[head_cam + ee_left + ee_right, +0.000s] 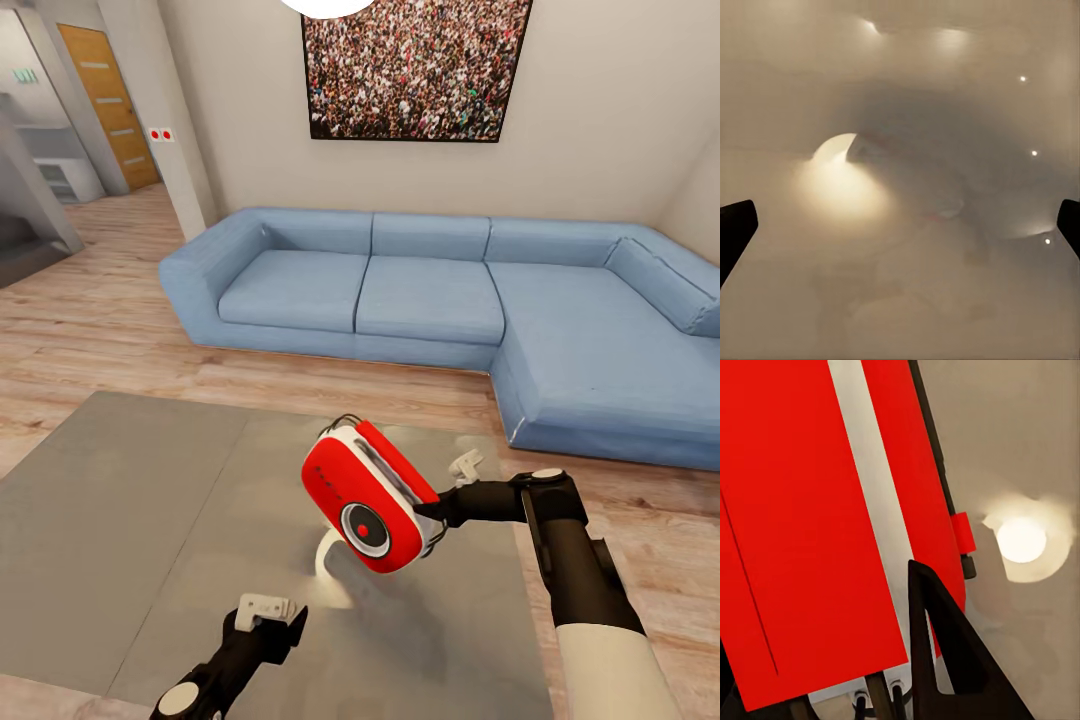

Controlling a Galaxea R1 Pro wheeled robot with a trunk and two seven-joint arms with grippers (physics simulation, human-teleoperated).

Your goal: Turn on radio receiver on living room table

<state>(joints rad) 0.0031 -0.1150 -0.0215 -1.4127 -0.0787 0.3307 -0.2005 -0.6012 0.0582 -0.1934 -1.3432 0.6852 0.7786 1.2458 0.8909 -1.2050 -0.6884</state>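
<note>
The red radio receiver (365, 490), with its white edge band and thin wire handle, hangs tilted above the table (120, 520), its round dial (364, 526) facing me. My right gripper (432, 515) is shut on the radio's right edge. In the right wrist view the red body (795, 510) sits against a dark finger (945, 660). My left gripper (270, 610) hovers low over the glossy grey-beige top, in front of and left of the radio, apart from it. In the left wrist view its fingertips (736, 225) stand wide open over the table top (900, 300).
A blue L-shaped sofa (430, 290) runs behind the table and down the right side. A framed crowd photo (410, 65) hangs on the beige wall. Light wood floor lies on the left, leading to a wooden door (110, 100). A lamp's reflection (330, 560) glows on the table.
</note>
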